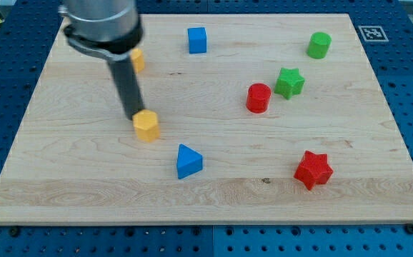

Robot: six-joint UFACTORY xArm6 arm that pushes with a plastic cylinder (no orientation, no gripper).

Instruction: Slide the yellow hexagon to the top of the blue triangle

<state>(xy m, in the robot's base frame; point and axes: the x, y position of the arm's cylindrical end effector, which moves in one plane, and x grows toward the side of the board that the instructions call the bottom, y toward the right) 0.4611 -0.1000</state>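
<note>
The yellow hexagon (146,126) lies left of the board's middle. The blue triangle (188,161) lies below and to the right of it, a short gap apart. My tip (134,117) stands right against the hexagon's upper-left side. The dark rod rises from there toward the view's top left.
A second yellow block (138,60) is partly hidden behind the rod at the top left. A blue cube (197,40) sits at the top centre. A red cylinder (259,98), green star (289,83), green cylinder (319,45) and red star (313,170) lie on the right.
</note>
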